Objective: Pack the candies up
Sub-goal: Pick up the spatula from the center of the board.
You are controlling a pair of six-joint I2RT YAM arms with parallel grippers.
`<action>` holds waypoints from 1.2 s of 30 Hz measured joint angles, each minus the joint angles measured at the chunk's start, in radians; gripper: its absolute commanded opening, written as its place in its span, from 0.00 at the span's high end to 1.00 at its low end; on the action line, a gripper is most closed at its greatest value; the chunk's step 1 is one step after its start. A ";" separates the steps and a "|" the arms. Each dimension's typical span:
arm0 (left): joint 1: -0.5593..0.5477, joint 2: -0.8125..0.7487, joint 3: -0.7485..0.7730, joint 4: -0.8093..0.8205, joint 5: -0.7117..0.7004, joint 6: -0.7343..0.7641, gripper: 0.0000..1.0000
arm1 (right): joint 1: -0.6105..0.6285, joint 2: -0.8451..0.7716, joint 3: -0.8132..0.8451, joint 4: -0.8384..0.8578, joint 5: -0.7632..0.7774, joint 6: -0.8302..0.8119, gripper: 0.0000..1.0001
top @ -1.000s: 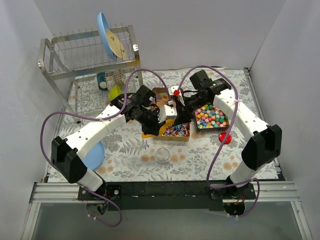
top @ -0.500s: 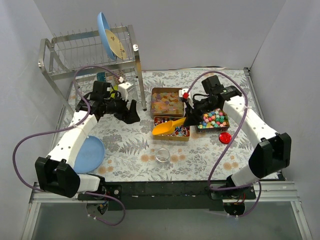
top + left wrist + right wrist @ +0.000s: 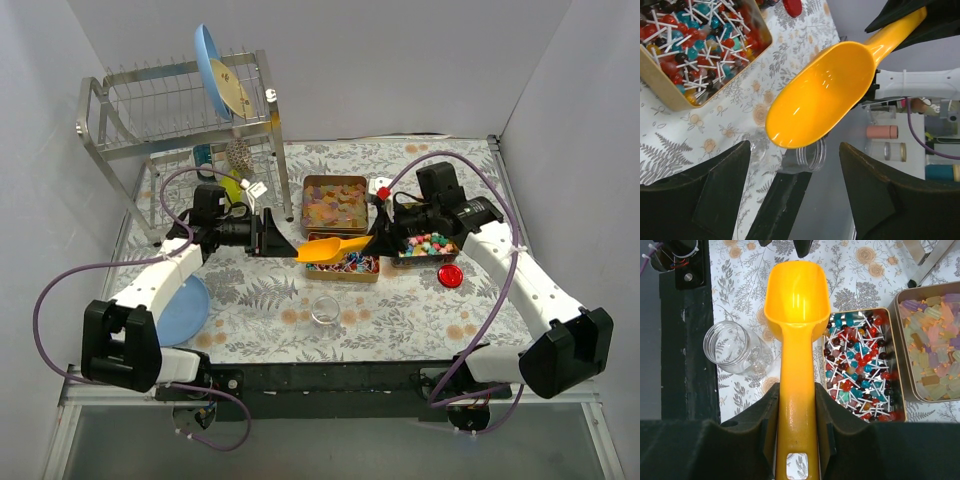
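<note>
Table [image 3: 400,318]: white cloth, grey leaf and orange flower print
- Far left corner: wire dish rack [image 3: 180,125] standing on it
- Left edge, toward near left corner: blue plate [image 3: 190,300], flat, partly under an arm
- Centre: three open tins of candies [image 3: 332,200]: far tin [image 3: 308,200], middle tin [image 3: 362,276] just on its near side, right tin [image 3: 422,262] beside both
- Just near side of right tin: red lid [image 3: 450,276]
- Toward middle of near edge: clear glass jar [image 3: 324,309], upright, apart from the tins
</note>
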 measured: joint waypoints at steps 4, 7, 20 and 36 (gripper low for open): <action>0.000 0.030 -0.030 0.103 0.073 -0.085 0.35 | 0.004 0.001 -0.005 0.019 0.000 0.034 0.99; 0.000 0.050 -0.064 0.167 0.117 -0.142 0.36 | 0.005 0.002 -0.005 0.027 0.000 0.048 0.99; 0.010 0.106 -0.179 0.484 0.231 -0.400 0.69 | 0.065 0.038 -0.005 0.080 0.014 0.096 0.99; 0.015 0.136 -0.209 0.562 0.270 -0.457 1.00 | 0.102 0.066 -0.002 -0.066 0.012 -0.023 0.24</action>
